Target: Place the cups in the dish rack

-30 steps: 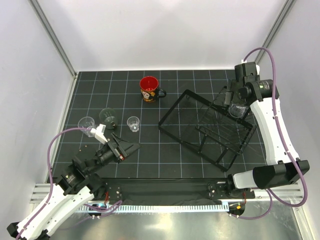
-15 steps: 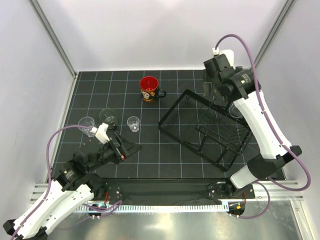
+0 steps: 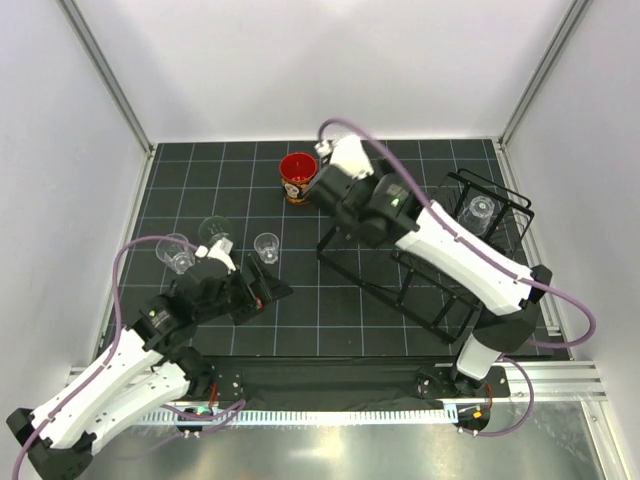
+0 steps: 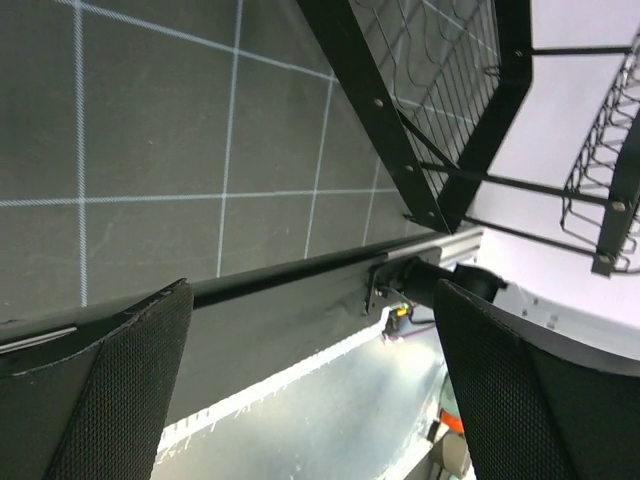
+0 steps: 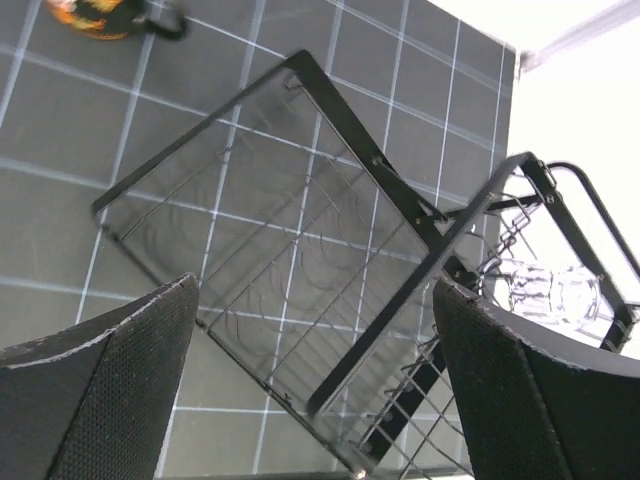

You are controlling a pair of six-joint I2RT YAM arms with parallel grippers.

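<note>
At the near edge of the gridded tabletop, left of centre, the left arm stretches in from its corner. Its left tool hangs well above the black surface. The padded fingers are spread wide with nothing between them.

Just beyond it, three clear tumblers stand in a loose row. The right tumbler is upright and nearest the tool, but apart from it. The middle tumbler sits a little farther back, and whether it is upright is hard to read. The left tumbler is close beside that one.

Across the right half of the tabletop sits the rack, a black wire frame set at an angle to the grid. Its open rectangular bed lies toward the centre, and a raised wire section stands at its far right end.

The right arm reaches in from the near right corner and arches over the rack. The right tool hovers above the bed, its fingers wide apart and empty.

A fourth tumbler rests among the wires of the raised section.

Farthest back, left of the rack and apart from it, the mug stands upright on the tabletop, red inside and black outside.
</note>
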